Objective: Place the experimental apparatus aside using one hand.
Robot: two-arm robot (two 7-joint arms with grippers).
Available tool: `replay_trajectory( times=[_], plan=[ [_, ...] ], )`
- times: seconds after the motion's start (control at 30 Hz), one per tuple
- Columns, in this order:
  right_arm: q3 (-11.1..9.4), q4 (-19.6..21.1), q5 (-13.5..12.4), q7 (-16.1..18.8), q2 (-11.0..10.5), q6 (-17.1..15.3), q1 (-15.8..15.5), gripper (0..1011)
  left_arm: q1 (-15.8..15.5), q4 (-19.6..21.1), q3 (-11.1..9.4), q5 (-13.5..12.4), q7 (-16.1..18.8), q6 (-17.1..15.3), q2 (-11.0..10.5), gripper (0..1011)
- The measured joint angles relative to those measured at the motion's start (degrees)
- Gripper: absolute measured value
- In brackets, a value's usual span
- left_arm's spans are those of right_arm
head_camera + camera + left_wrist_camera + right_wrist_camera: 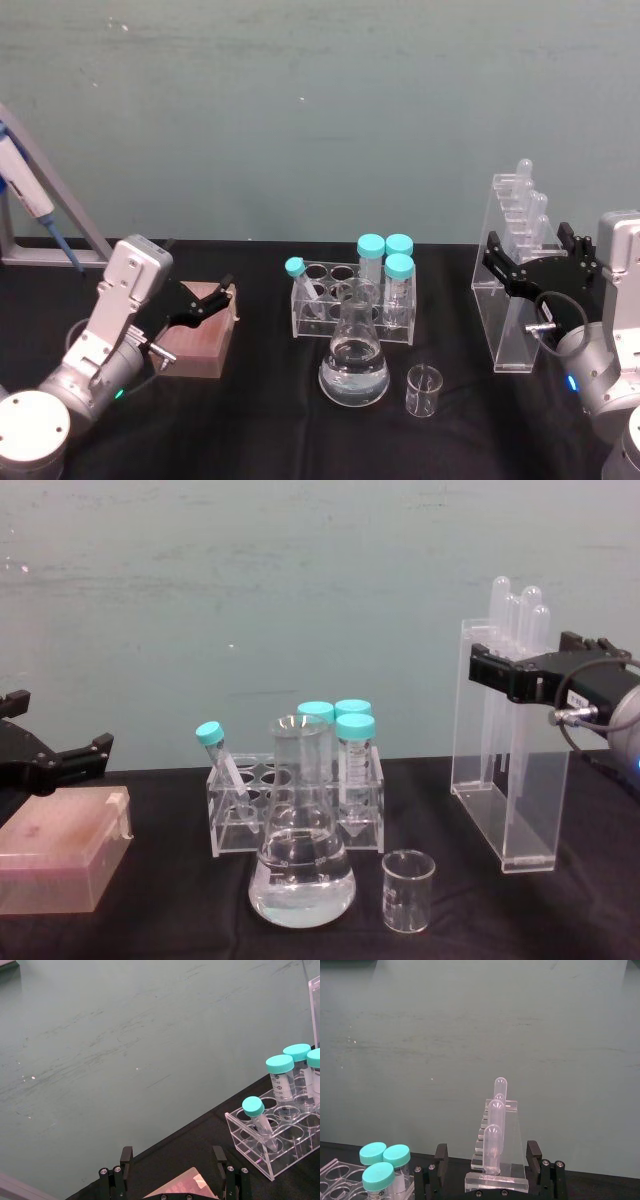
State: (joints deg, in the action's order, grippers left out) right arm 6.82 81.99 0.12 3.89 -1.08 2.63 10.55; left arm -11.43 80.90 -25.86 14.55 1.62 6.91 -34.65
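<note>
beaker (408, 890), flask (300, 865) nearest: fragile glass | right claw (487, 1149) wide astride pipette stand (505, 800) | stand likely light, stiff, slick; grip upper side walls | left claw (172, 1155) wide, idle

Flask (354, 358) front centre; beaker (424, 391) just right of it; tube rack (322, 302) directly behind flask; pipette stand (512, 300) well apart, far right; box (203, 338) far left; all on table (260, 432).

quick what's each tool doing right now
Left tool: open, holding nothing, above the pink box.
Right tool: open, fingers either side of the pipette stand, not clamped.
</note>
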Motion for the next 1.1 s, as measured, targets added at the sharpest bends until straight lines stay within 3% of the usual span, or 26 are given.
replay_trajectory(
  times=[1.1],
  plan=[
    [0.10, -2.04, -0.04, 0.41, -0.08, 0.08, 1.47, 1003, 0.00, 0.00, 0.00, 0.00, 0.00, 0.00, 0.00, 1000]
  ],
)
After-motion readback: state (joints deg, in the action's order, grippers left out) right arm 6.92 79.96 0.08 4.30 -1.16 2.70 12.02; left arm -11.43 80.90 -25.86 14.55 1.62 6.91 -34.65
